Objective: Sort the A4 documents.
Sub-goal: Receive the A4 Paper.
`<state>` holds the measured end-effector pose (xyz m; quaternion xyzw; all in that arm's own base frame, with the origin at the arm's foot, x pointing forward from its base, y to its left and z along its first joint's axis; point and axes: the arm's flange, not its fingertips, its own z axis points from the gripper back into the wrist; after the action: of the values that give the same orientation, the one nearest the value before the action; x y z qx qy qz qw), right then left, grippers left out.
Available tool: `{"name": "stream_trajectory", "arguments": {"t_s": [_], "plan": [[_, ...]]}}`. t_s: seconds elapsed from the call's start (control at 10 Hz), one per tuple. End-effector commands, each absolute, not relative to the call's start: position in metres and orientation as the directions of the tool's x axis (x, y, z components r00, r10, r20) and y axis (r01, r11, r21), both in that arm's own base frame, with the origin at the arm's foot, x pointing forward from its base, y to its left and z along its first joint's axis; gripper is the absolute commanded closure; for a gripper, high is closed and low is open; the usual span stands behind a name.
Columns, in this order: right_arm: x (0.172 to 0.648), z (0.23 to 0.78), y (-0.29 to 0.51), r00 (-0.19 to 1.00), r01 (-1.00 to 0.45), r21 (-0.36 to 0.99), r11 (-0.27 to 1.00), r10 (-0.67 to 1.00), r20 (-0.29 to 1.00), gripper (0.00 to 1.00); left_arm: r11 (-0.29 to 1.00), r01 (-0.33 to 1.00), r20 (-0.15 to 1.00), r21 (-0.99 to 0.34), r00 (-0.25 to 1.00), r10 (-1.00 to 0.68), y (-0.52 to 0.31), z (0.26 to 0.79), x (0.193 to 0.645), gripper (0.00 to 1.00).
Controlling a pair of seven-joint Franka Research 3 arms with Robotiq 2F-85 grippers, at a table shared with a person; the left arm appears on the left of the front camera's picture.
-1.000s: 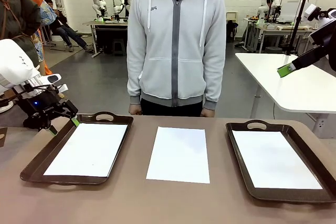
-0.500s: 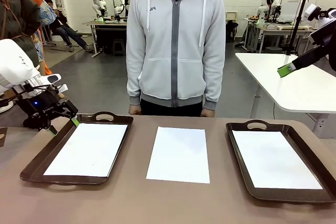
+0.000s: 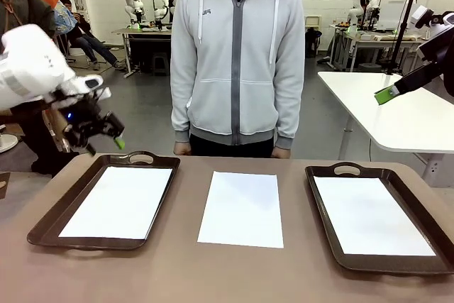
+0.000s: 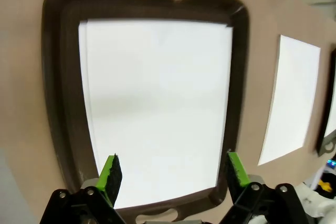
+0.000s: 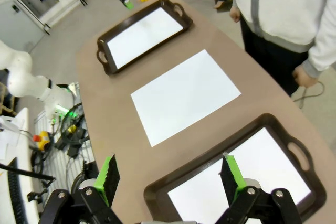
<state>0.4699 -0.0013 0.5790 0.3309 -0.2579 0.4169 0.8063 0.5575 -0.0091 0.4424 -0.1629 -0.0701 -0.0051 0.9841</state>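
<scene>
My left claw (image 4: 172,169) hangs in the air with its two black fingers spread wide. The green pads (image 4: 110,174) are ribbed and hold nothing. Directly under it lies a dark brown tray (image 4: 55,103). It is rectangular with rounded corners, a raised smooth rim and a cut-out handle at each short end. Flat inside the tray is the first A4 sheet (image 4: 157,103), thin, plain white and matte, almost covering the floor of the tray. Along one long side a thin second edge shows, so I cannot tell if it is one sheet or a small stack. Beside this tray, apart from it, the middle A4 sheet (image 4: 291,98) lies alone on the bare brown table (image 3: 177,274), which is dull and even.

My right claw (image 5: 170,174) is also high above the table and also spread, with nothing between the green pads. Just under it is a second tray (image 5: 157,192) of the same dark, slightly shiny material, and the third A4 sheet (image 5: 247,177) lies flat inside. Beyond this comes the middle sheet, and farther the first tray.

At the far edge of the table stands a person (image 3: 237,62) in a soft grey zipped hoodie, one hand (image 5: 304,77) hanging near the table edge.
</scene>
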Motion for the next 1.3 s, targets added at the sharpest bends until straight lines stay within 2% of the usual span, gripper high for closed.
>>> {"name": "stream_trajectory", "arguments": {"t_s": [0.0, 0.3, 0.5, 0.7, 0.9, 1.2], "plan": [[0.469, 0.578, -0.001, 0.517, -0.845, 0.316, 0.431, 0.510, 0.687, 0.00, 0.949, 0.116, 0.273, -0.293, 0.961, -0.033, -0.004, 0.480, 0.548, 0.00], [0.469, 0.578, -0.001, 0.517, -0.845, 0.316, 0.431, 0.510, 0.687, 0.00, 0.900, 0.274, 0.413, -0.338, 0.903, -0.119, -0.003, 0.523, 0.499, 0.00], [0.469, 0.578, -0.001, 0.517, -0.845, 0.316, 0.431, 0.510, 0.687, 0.00, 0.809, 0.495, 0.570, -0.317, 0.781, -0.255, -0.012, 0.560, 0.451, 0.00], [0.469, 0.578, -0.001, 0.517, -0.845, 0.316, 0.431, 0.510, 0.687, 0.00, 0.633, 0.701, 0.678, -0.329, 0.642, -0.358, -0.023, 0.574, 0.430, 0.00], [0.469, 0.578, -0.001, 0.517, -0.845, 0.316, 0.431, 0.510, 0.687, 0.00, 0.584, 0.773, 0.736, -0.248, 0.543, -0.405, -0.044, 0.589, 0.416, 0.00], [0.469, 0.578, -0.001, 0.517, -0.845, 0.316, 0.431, 0.510, 0.687, 0.00, 0.586, 0.786, 0.726, -0.195, 0.518, -0.453, -0.047, 0.597, 0.418, 0.00]]}}
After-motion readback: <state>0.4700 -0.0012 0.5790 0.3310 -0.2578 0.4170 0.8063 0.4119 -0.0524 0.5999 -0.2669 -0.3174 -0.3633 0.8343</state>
